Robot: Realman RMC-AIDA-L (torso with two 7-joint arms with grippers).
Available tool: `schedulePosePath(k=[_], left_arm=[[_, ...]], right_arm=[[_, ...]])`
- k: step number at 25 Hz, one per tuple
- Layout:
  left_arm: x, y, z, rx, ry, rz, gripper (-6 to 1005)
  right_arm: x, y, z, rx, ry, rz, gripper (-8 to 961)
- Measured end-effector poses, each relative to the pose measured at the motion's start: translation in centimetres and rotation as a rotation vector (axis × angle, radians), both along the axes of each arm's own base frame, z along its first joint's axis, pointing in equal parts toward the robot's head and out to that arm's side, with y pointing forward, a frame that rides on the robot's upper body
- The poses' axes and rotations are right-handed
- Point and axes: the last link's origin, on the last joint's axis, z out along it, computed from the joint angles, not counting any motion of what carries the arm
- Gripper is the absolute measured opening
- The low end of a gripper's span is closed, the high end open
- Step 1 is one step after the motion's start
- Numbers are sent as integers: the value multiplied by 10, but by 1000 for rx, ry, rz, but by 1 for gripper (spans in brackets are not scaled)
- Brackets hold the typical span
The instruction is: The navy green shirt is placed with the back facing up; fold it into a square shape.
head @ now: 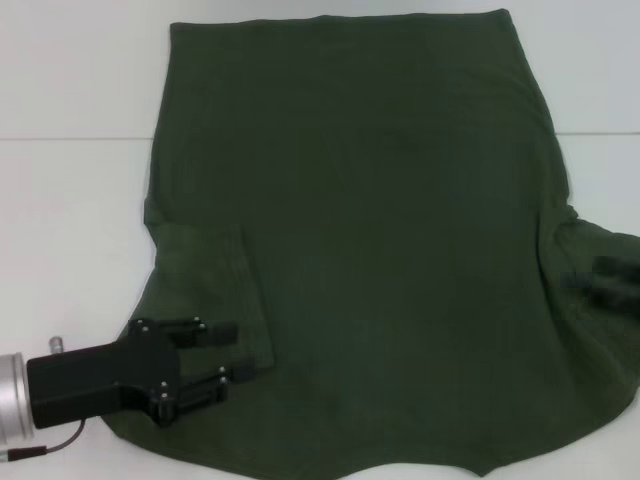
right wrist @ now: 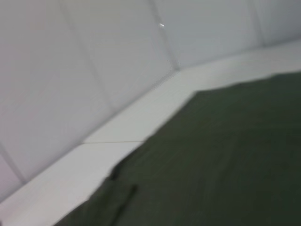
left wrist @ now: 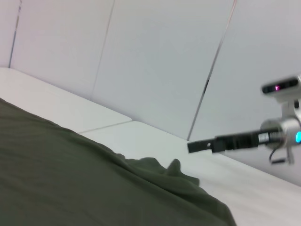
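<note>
Left hand [head: 225, 355] is positioned slightly open at the near left of the navy green shirt [head: 380, 250], fingers straddling the folded-in sleeve [head: 215, 290], presumably so that this edge can be gripped; the shirt is spread flat on the white bench [head: 70, 230]. Right hand [head: 612, 280] is blurred over the bunched right sleeve; it is open, but how far cannot be told

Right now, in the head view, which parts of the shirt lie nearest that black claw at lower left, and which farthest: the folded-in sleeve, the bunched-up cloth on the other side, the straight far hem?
From the left gripper:
1. Folded-in sleeve, right beside it.
2. Bunched-up cloth, far right.
3. Far hem, top edge; close to second.
</note>
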Motion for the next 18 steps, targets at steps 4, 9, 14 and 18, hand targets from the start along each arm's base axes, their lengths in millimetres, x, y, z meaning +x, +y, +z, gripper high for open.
schedulePosePath(k=[4,9,14,18], left_arm=[[-4,-6,-1,31,8,-34,504],[-7,-15,-1,75,-3,-78,702],[-9,-22,-4,77,-6,-101,892],[-12,-26,-3,79,-6,-94,935]], right_arm=[[3,16,47,-56,-22,-246,918],[-3,42,86,-106,-101,-515,917],[-13,63,92,-132,-267,-634,915],[-20,76,83,-148,-337,-665,907]])
